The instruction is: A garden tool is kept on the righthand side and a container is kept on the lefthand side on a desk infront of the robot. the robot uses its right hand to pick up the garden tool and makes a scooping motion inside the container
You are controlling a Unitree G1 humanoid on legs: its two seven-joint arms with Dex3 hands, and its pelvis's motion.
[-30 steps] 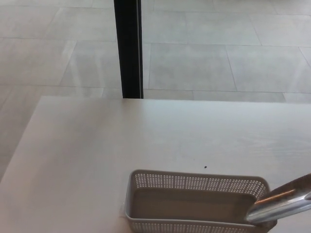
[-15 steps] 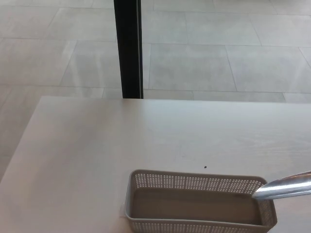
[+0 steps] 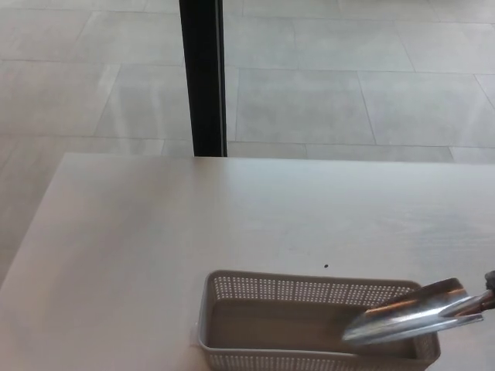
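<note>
1. Plainly, the garden tool (image 3: 406, 319), a metal trowel blade, lay with its long axis running nearly left to right across the picture, its tip pointing toward the robot's left and tilted slightly down, its shank end rising toward the right edge of the frame.
2. The blade was over the right end of the container (image 3: 317, 325), and its tip reached inside above the floor of the container; whether it touched that floor could not be made out.
3. The tool looked like polished silver steel, a curved scoop that caught bright highlights along its lower edge (its handle lay outside the picture).
4. The container was a pale grey, oblong plastic basket with perforated walls, and it stood near the front edge of the light wooden desk (image 3: 155, 232).
5. Half a second before, only the blade's point showed at the basket's right rim; by now the blade had come further left and deeper over the basket, and more of it was visible.
6. Neither hand showed in the frame; a small dark piece at the right edge, next to the shank, may have been part of the right hand, but its state could not be told.
7. A black post (image 3: 201, 77) stood on the tiled floor (image 3: 348, 93) beyond the desk.
</note>
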